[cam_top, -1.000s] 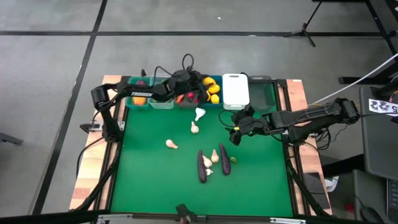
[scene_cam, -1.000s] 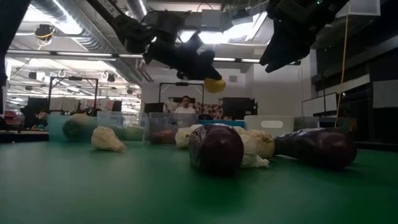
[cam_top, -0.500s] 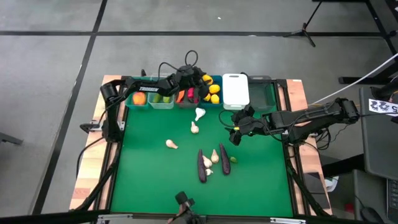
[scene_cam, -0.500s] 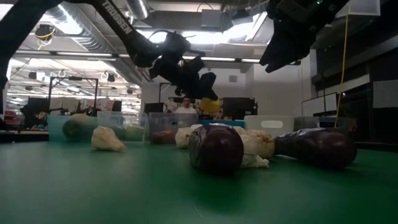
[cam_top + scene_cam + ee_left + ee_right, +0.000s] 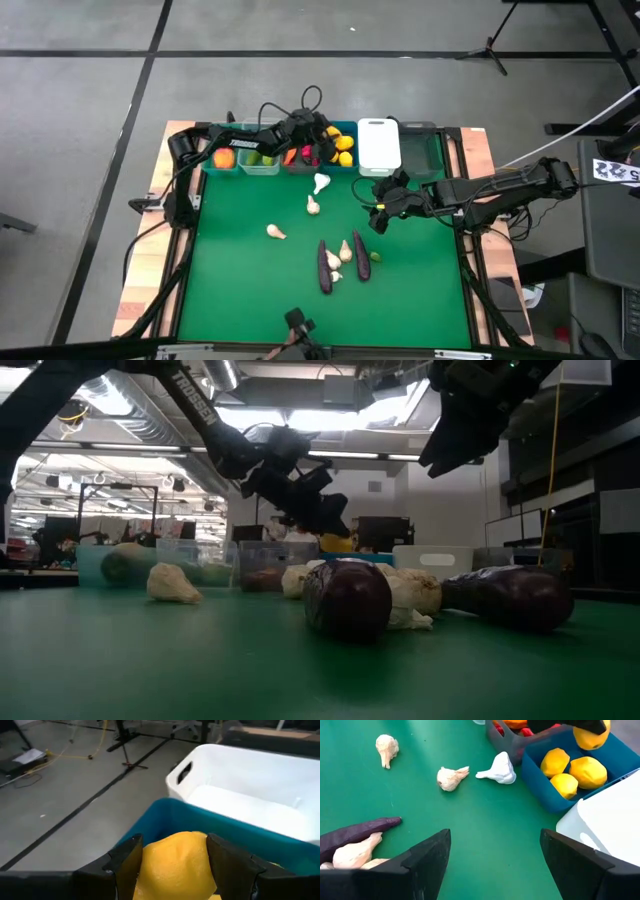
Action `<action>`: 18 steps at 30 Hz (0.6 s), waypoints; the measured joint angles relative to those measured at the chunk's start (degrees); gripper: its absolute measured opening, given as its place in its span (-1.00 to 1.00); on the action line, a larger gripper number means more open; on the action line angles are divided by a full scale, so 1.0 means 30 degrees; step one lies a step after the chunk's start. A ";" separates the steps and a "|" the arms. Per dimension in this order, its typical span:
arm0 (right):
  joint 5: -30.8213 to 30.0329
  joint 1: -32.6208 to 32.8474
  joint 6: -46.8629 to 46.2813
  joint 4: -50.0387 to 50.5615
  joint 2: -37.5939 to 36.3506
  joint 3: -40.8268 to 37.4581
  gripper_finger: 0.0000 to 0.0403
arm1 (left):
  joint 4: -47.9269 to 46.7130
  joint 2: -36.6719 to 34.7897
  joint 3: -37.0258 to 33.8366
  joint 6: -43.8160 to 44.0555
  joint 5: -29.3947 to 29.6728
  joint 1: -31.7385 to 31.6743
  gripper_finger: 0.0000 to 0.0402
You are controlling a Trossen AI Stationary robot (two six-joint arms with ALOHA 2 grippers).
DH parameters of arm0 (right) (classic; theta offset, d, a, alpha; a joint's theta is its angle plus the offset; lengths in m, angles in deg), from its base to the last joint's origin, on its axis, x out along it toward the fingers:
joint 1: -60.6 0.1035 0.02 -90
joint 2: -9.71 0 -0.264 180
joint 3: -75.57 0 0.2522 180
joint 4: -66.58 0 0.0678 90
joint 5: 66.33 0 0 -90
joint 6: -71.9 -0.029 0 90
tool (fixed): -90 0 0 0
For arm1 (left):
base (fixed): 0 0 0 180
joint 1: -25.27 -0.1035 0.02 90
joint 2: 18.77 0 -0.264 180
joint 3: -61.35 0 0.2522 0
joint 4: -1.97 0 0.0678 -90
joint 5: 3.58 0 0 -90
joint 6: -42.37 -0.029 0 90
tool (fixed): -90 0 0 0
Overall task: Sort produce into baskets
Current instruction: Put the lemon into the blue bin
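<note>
My left gripper (image 5: 326, 130) is shut on a yellow lemon (image 5: 175, 865) just above the blue bin (image 5: 200, 822), which holds three more lemons (image 5: 567, 770). In the low view the lemon (image 5: 336, 543) sits at about the height of the bins' rims. My right gripper (image 5: 380, 217) hangs open and empty above the mat, near the white bin (image 5: 380, 146). Several whitish garlics (image 5: 313, 204) and two purple eggplants (image 5: 325, 268) lie on the green mat. The teal bin (image 5: 222, 159), clear bin (image 5: 260, 161) and grey bin (image 5: 300, 158) hold sorted produce. My left gripper pinches the lemon by its two opposite sides (image 5: 145, 862) between its two fingers. The fingers (image 5: 305, 510) slant down from the table's left. The lemon is lifted clear, over the blue bin's opening.
The dark green bin (image 5: 423, 150) stands at the right end of the row along the far edge. A small green piece (image 5: 376, 256) lies by the eggplants. Bare mat lies at the near left (image 5: 240, 290). A person far behind the table (image 5: 297, 532) is hidden by my left gripper.
My left gripper has carried the lemon down and a little toward the table's right, from well above the bins to just above the blue bin, still shut on it. My right arm has kept still.
</note>
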 joint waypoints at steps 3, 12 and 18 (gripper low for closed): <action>0.0295 -0.0007 0.0000 -0.0009 0.0000 0.0000 0.51 | 0.0066 -0.0007 0.0000 -0.0453 -0.0701 0.0000 0.05; 0.0302 0.0000 0.0000 0.0031 0.0000 0.0000 0.51 | -0.1441 -0.0015 0.0282 -0.1940 -0.2815 -0.0036 0.05; 0.0310 -0.0004 -0.0051 0.0303 0.0000 0.0000 0.51 | -0.1701 -0.0015 0.0739 -0.2787 -0.2972 0.0178 0.12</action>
